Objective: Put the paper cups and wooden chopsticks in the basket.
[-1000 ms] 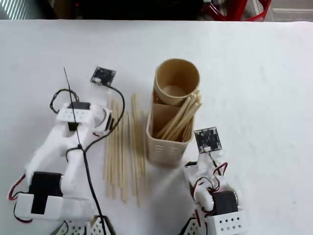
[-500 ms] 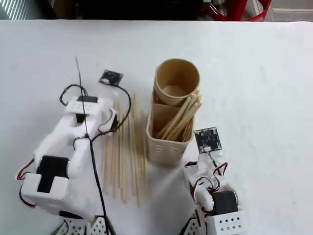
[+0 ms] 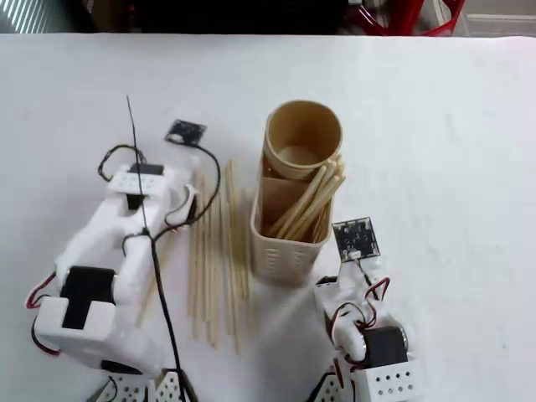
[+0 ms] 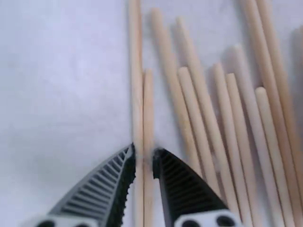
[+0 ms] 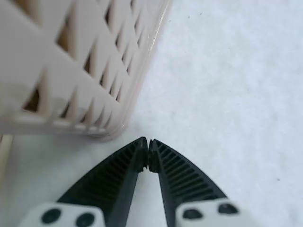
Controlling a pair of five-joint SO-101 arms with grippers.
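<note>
Left hand (image 4: 143, 158): low over the table (image 3: 435, 126), at the left side of the loose wooden chopsticks (image 3: 218, 268). The jaws stand narrow, only about two sticks' width apart, and are closed on two chopsticks that run side by side between the two fingers. The longer stick (image 4: 136, 71) lies just beside the shorter one and touches it along its length. The remaining loose sticks (image 4: 213, 118) lie flat on the table, roughly parallel, pointing from the near edge toward the far edge, between the left arm (image 3: 100, 260) and the basket (image 3: 280, 251). One stick (image 3: 149, 297) lies slanted apart from the row, partly under the left arm. The basket stands upright about midway between the table's left and right edges, nearer the near edge than the far one. Its far compartment holds the paper cups (image 3: 289, 155), nested and upright, mouth open upward. Its near compartment holds a bundle of chopsticks (image 3: 310, 201) leaning toward the right wall, tips above the rim. Right hand (image 5: 148, 153): fingers fully together, tips touching, holding nothing. It rests low over bare table just beside the near right corner of the basket (image 5: 71, 71), apart from the latticed wall. The right arm (image 3: 368, 335) sits folded at the near edge.
</note>
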